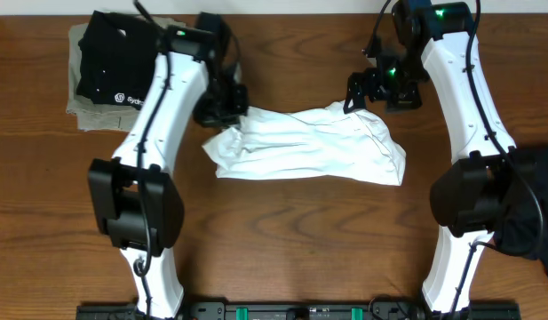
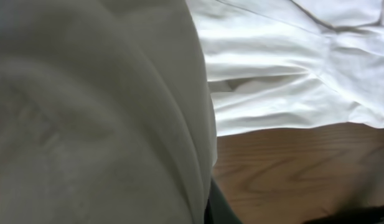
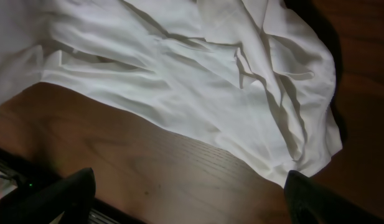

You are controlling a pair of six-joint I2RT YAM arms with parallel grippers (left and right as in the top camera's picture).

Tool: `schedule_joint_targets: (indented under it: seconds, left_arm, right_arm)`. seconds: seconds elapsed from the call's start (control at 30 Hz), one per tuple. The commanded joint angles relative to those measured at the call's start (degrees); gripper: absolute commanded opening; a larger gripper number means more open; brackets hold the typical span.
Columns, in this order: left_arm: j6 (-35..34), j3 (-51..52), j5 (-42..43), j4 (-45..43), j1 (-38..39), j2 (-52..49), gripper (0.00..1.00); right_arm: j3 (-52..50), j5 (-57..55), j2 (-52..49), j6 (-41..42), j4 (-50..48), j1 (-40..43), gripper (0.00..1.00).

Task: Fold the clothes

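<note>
T-shirt [image 1: 309, 147] pinched at its left end

The left pincer [image 1: 229, 111] is closed on the 9 o'clock end of the wrinkled white soft-fabric T-shirt; in its wrist view, bunched cloth drapes close across the lens. The right pincer [image 1: 369, 89] hovers with its jaws wide and holds nothing. From it the shirt's free end lies toward 6 o'clock, just below, so the right arm is the nearer one for that end. The shirt lies mid-worktop [image 1: 282, 240] with its long axis running 9 to 3 o'clock, so folding the held left end over to the right looks like the next need. At the worktop's 10 o'clock corner a folded black shirt with a small white logo [image 1: 109, 62] rests on a folded khaki-olive garment [image 1: 78, 111]. No containers show.
</note>
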State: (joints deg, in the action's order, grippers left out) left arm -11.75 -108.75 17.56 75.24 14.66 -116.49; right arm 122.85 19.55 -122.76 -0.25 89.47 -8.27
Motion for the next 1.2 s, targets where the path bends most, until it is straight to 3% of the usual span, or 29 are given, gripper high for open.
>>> schedule_joint_targets:
  seconds: [0.0, 0.33, 0.5, 0.53, 0.57, 0.63, 0.73, 1.17]
  left_arm:
    - [-4.7, -1.1, -0.5, -1.0, 3.4, 0.5, 0.06]
    - [-10.1, -0.6, -0.5, -11.0, 10.5, 0.3, 0.06]
    - [-12.0, 0.3, -0.5, -11.8, 11.3, 0.2, 0.07]
    - [-12.0, 0.6, -0.5, -11.8, 11.4, 0.2, 0.13]
    - [-11.9, 0.7, -0.5, -11.7, 11.5, 0.2, 0.26]
    - [-11.9, 1.1, -0.5, -11.7, 11.5, 0.2, 0.42]
    - [-11.9, 1.4, -0.5, -11.7, 11.5, 0.2, 0.53]
    - [-11.1, 1.4, -0.9, -10.6, 10.6, 0.1, 0.61]
  right_arm:
    - [0.4, 0.4, 0.2, 0.6, -0.1, -0.5, 0.95]
    - [0.4, 0.4, 0.2, 1.0, 0.0, -0.5, 0.93]
    - [0.4, 0.4, 0.2, 1.0, 0.1, -0.5, 0.93]
    - [0.4, 0.4, 0.2, 1.0, 0.1, -0.5, 0.93]
    - [0.4, 0.4, 0.2, 1.0, 0.1, -0.5, 0.93]
    - [0.4, 0.4, 0.2, 1.0, 0.1, -0.5, 0.93]
    - [0.4, 0.4, 0.2, 1.0, 0.1, -0.5, 0.93]
    - [0.4, 1.9, 0.2, 1.0, 1.0, -0.5, 0.93]
